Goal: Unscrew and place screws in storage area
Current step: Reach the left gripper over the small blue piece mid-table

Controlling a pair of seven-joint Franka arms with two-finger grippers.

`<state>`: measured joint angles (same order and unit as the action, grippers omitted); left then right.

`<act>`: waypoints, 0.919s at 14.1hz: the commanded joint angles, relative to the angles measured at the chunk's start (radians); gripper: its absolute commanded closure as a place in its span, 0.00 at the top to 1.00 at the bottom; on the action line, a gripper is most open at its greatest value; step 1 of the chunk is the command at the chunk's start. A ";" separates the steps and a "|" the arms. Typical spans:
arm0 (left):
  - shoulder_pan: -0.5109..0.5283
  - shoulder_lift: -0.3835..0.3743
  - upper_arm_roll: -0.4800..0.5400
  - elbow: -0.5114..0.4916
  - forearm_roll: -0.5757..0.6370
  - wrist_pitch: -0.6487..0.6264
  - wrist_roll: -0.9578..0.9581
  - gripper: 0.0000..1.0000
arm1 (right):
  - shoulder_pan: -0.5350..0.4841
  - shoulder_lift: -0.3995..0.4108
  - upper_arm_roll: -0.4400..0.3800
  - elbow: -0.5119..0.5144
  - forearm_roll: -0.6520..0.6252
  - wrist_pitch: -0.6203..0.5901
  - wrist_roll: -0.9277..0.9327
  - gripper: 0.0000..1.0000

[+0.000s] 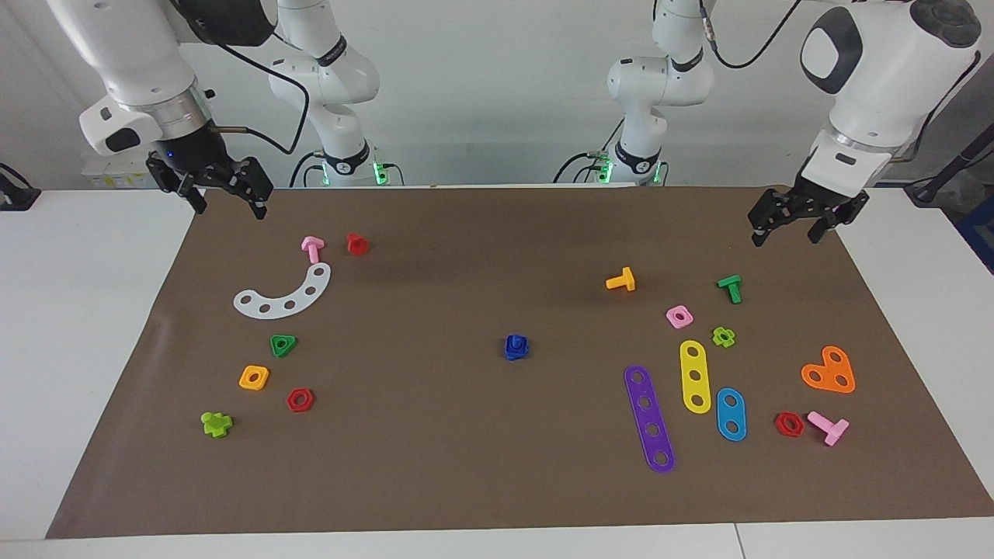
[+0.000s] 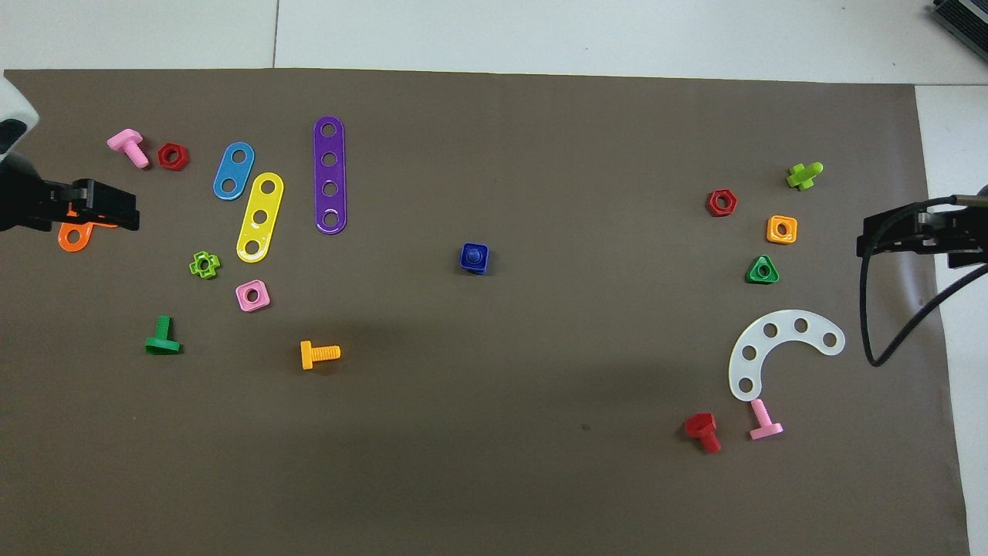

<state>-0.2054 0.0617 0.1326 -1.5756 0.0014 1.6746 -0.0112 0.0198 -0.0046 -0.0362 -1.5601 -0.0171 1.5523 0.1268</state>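
The blue screw (image 1: 516, 346) stands in the middle of the brown mat, threaded into a blue square nut, with only its rounded shank tip showing on top in the overhead view (image 2: 473, 257). Its head is hidden. My left gripper (image 1: 786, 229) is open and empty, raised over the left arm's end of the mat. In the overhead view (image 2: 123, 213) it covers part of an orange plate (image 2: 73, 238). My right gripper (image 1: 227, 203) is open and empty, raised over the mat's edge at the right arm's end, where it waits; it also shows in the overhead view (image 2: 868, 239).
Near the left arm's end lie purple (image 1: 649, 418), yellow (image 1: 694, 376) and blue (image 1: 731, 414) strips, orange (image 1: 622, 280), green (image 1: 730, 288) and pink (image 1: 828, 426) bolts, and several nuts. Near the right arm's end lie a white curved plate (image 1: 286, 294), red and pink bolts, and several nuts.
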 commanded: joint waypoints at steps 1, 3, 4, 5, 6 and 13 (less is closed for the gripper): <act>-0.092 -0.017 0.010 -0.047 0.008 0.056 -0.088 1.00 | -0.008 -0.025 0.006 -0.028 0.017 0.009 0.008 1.00; -0.161 0.035 0.012 -0.035 0.000 0.092 -0.154 0.99 | -0.008 -0.025 0.006 -0.028 0.017 0.009 0.010 1.00; -0.190 0.062 0.012 -0.026 -0.009 0.118 -0.182 0.99 | -0.008 -0.025 0.006 -0.028 0.017 0.009 0.008 1.00; -0.221 0.096 0.012 -0.020 -0.021 0.166 -0.209 0.99 | -0.008 -0.025 0.006 -0.028 0.017 0.009 0.008 1.00; -0.241 0.118 0.012 -0.020 -0.027 0.200 -0.223 0.99 | -0.008 -0.023 0.006 -0.028 0.017 0.009 0.008 1.00; -0.393 0.274 0.012 -0.008 -0.127 0.390 -0.311 0.94 | -0.008 -0.025 0.006 -0.028 0.017 0.009 0.010 1.00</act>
<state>-0.5414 0.2758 0.1257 -1.6022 -0.1020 2.0127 -0.2771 0.0198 -0.0046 -0.0362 -1.5601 -0.0171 1.5523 0.1268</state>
